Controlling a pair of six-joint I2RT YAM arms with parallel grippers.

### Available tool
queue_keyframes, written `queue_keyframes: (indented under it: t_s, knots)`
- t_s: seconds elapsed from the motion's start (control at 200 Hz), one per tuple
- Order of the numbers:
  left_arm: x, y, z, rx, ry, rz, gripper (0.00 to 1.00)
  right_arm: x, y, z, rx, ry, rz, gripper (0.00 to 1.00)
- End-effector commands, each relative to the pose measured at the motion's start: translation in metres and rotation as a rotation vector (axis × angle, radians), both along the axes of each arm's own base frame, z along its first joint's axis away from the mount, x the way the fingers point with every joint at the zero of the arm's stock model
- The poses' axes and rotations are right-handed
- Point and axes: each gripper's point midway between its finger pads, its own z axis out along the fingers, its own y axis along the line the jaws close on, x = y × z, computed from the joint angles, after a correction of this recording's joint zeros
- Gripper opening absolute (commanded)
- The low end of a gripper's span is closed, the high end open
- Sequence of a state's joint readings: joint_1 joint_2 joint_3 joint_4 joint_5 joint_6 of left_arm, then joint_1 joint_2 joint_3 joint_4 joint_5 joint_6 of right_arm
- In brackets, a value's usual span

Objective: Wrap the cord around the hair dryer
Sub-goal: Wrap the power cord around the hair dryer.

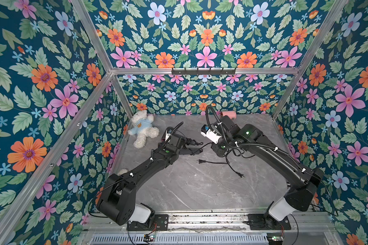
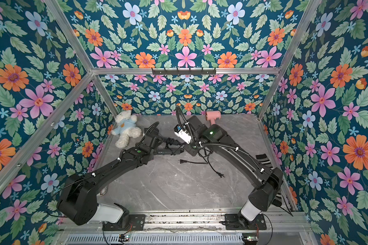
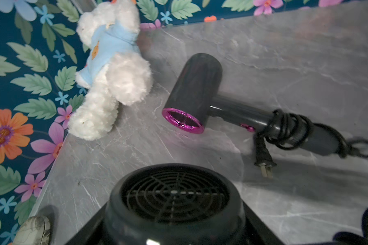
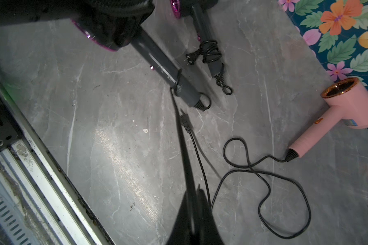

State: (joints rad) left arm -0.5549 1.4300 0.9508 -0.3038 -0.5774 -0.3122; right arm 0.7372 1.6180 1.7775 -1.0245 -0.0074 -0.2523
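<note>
My left gripper (image 3: 174, 224) is shut on the head of a dark grey hair dryer (image 3: 174, 197); its round rear grille fills the near part of the left wrist view. In the right wrist view its handle (image 4: 168, 70) juts out with the black cord (image 4: 180, 127) looped once round it. From that loop the cord runs taut into my right gripper (image 4: 194, 195), which is shut on it. In both top views the two grippers (image 1: 180, 147) (image 1: 221, 151) face each other at mid-table with the handle (image 2: 168, 151) between them.
A second dark dryer (image 3: 196, 91) lies beside the held one, its cord wound on the handle (image 3: 289, 127). A pink dryer (image 4: 348, 101) lies at the back wall, its loose cord (image 4: 263, 182) looping under my right arm. A teddy bear (image 1: 142, 127) sits back left.
</note>
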Motion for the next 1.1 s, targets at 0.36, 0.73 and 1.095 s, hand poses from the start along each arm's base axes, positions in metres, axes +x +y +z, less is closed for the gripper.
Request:
queue_keyframes:
  t_s: [0.36,0.73,1.095]
  knots:
    - [-0.079,-0.092,-0.001,-0.164,0.207,-0.734,0.0,0.097,-0.014,-0.02,0.226,0.069,-0.077,0.0]
    - [-0.104,-0.134,0.087,-0.548,-0.08,-0.973,0.0,0.104,-0.016,-0.102,0.29,0.25,-0.143,0.0]
    - [-0.048,-0.101,0.119,-0.866,-0.278,-0.634,0.0,0.074,-0.011,-0.135,0.449,0.37,-0.169,0.0]
